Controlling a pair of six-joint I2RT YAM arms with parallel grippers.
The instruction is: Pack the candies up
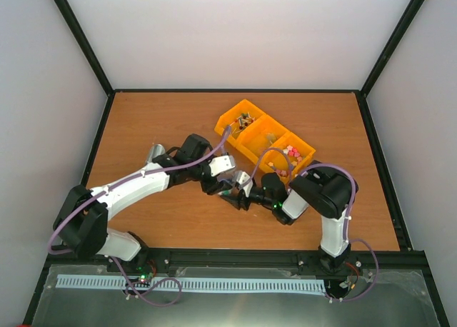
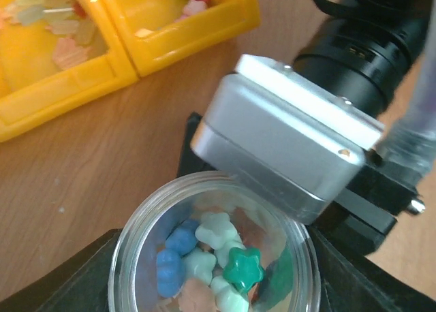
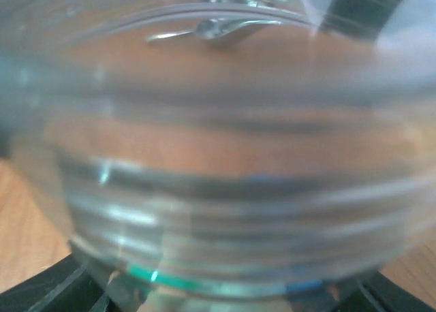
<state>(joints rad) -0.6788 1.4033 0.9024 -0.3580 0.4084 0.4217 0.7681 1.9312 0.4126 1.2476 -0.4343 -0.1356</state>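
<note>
right wrist cam is basically useless here, the jar (image 3: 218,155) sits so close it's one big smear with green and blue streaks low down. the right gripper (image 3: 218,295) shows only as dark corners at the bottom, so no idea how the jaws stand. in the left wrist view the jar runs off the bottom edge, a silver block (image 2: 286,142) covers part of its rim, and the yellow bins (image 2: 41,101) are cropped, contents fuzzy. from the top a grey thing (image 1: 153,154) peeks from behind the left arm (image 1: 143,180), can't tell what.
</note>
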